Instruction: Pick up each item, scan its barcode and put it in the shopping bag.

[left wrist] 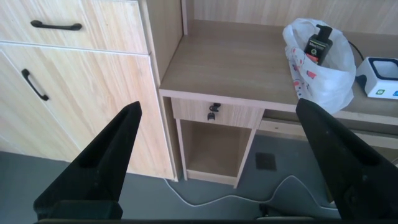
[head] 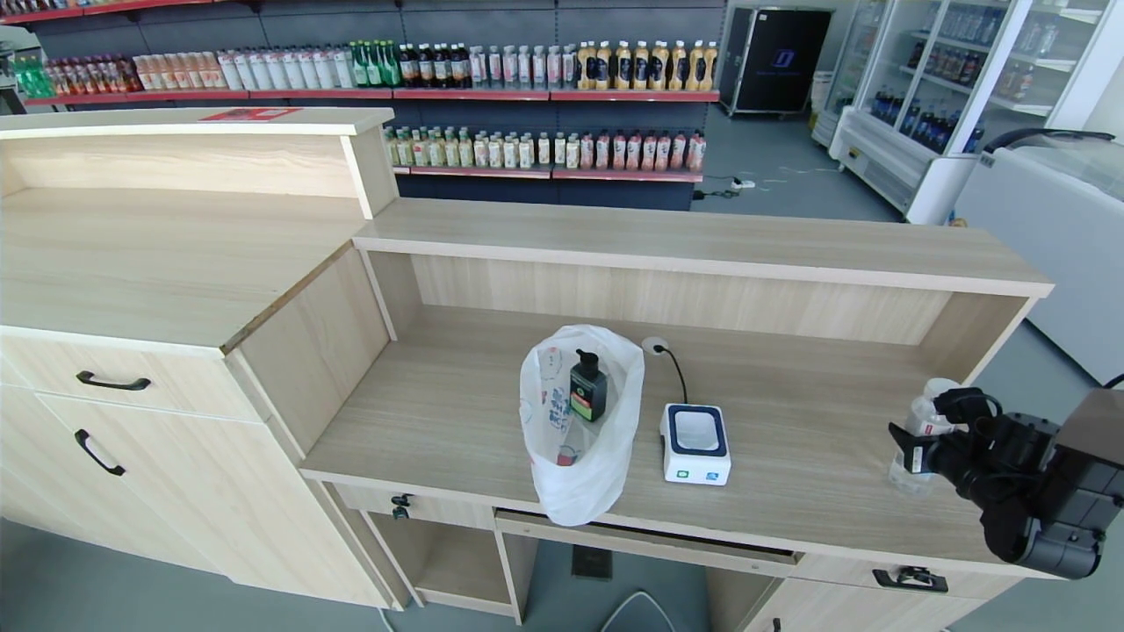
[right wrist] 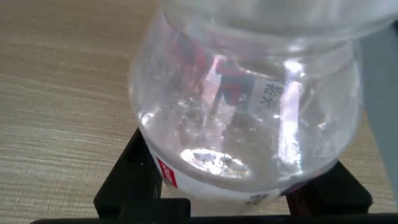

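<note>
A clear plastic bottle [head: 924, 411] with a white label stands upright at the right end of the wooden counter [head: 817, 421], and my right gripper [head: 913, 446] is shut on its lower part. In the right wrist view the clear bottle [right wrist: 249, 106] sits between the black fingers [right wrist: 134, 186], just over the wood. The white shopping bag [head: 606, 456] stands open mid-counter with a dark pump bottle [head: 587, 386] inside. A white barcode scanner [head: 695, 441] lies just right of the bag. My left gripper [left wrist: 217, 109] hangs open and holds nothing, low in front of the counter's left end, with the shopping bag [left wrist: 323, 81] beyond it.
A taller cabinet [head: 158, 263] with black-handled drawers [head: 112, 382] adjoins the counter on the left. A raised back ledge [head: 702, 241] runs behind the counter. The scanner's cable [head: 674, 364] leads to a hole at the back. Drink shelves and fridges stand beyond.
</note>
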Controlling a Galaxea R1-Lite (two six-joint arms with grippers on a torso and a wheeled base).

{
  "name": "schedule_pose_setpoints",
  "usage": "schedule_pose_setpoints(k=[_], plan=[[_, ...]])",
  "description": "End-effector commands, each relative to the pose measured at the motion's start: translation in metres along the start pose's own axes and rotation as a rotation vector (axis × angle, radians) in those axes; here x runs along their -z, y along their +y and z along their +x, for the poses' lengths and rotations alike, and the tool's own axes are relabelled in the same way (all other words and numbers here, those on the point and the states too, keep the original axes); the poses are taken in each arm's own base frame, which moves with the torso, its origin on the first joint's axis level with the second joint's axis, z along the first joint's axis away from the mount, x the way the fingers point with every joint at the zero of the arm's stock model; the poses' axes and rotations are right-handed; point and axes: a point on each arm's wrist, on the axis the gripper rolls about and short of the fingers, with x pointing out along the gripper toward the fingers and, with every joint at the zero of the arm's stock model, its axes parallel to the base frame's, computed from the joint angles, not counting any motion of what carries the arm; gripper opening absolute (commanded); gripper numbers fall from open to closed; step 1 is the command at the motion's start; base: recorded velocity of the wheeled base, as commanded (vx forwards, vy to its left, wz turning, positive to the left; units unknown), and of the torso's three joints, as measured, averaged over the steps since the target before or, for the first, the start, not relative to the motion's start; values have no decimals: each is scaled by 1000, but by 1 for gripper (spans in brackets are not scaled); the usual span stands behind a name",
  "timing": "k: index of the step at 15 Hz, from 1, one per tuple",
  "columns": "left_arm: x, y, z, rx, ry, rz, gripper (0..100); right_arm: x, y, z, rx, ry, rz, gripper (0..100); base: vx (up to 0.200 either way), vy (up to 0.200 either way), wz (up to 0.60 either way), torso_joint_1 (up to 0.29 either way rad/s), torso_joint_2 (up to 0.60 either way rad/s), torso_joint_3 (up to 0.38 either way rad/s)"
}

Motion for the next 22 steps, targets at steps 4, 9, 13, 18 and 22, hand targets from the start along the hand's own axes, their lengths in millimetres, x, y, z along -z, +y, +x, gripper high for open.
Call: schedule_pose_setpoints(k=[4, 9, 13, 18, 22], plan=[[0, 0, 0, 0, -1, -1, 100, -65, -5, -28, -59, 55, 185, 0, 0, 0, 0, 0, 0, 0], [0, 0, 0, 0, -1, -1, 100, -160, -1, -87, -222, 99, 405, 0, 0, 0, 0, 0, 0, 0], [0, 0, 0, 0, -1, -1, 100, -227, 27, -143, -567, 31, 491, 0, 0, 0, 0, 0, 0, 0], [0, 0, 0, 0, -1, -1, 100, -280, 82, -215, -913, 10, 464, 0, 0, 0, 0, 0, 0, 0], [0, 0, 0, 0, -1, -1, 100, -294, 110, -268, -1087, 33, 419, 0, 0, 0, 0, 0, 0, 0]])
